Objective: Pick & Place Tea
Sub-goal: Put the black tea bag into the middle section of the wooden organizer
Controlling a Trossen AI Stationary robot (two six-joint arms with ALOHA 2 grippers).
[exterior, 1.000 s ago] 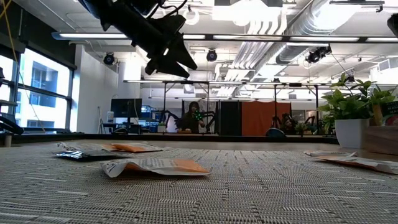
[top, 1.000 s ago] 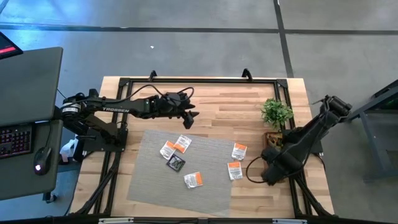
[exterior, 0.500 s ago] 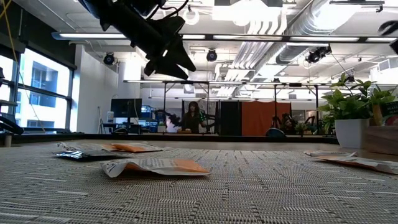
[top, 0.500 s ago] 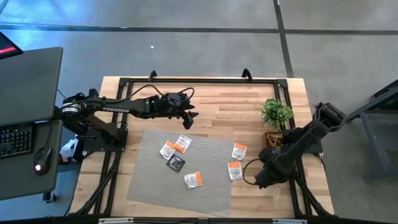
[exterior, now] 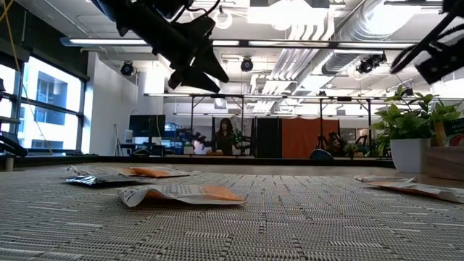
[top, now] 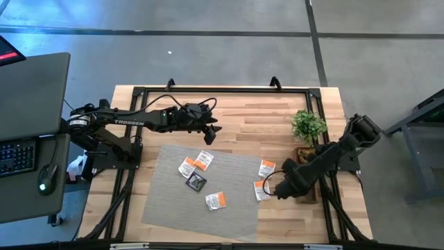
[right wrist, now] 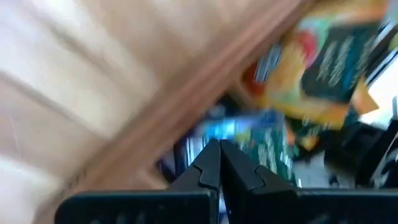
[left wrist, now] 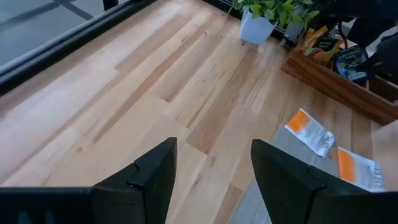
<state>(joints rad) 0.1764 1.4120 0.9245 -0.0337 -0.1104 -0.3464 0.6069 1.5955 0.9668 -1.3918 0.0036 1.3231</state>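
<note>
Overhead, the wooden table (top: 243,121) is seen carrying a grey woven mat (top: 229,208), with both dark arms reaching over it. The left arm (top: 132,119) is stretched above the bare wood behind the mat, and the left gripper (top: 210,132) is held well off the surface with its fingers (left wrist: 146,177) spread apart and nothing between them. The right arm (top: 343,149) is bent low at the mat's right edge, and the right gripper (top: 272,186) is poised with its fingertips (right wrist: 219,163) pressed together, nothing being gripped.

Just behind the right arm a small green potted plant (top: 308,126) is set, and beside it a narrow wooden tray (left wrist: 336,87) filled with colourful packets is seen.

Six tea sachets are laid flat on the mat. Two white-and-orange sachets lie nearest the right gripper: one (top: 261,190) just beside its tip and one (top: 267,168) slightly behind it. Below the left gripper, towards the front edge, a pair of overlapping white-and-orange sachets (top: 195,162) is found, with a black sachet (top: 196,182) just in front of them and another white-and-orange sachet (top: 216,201) further forward still.
</note>
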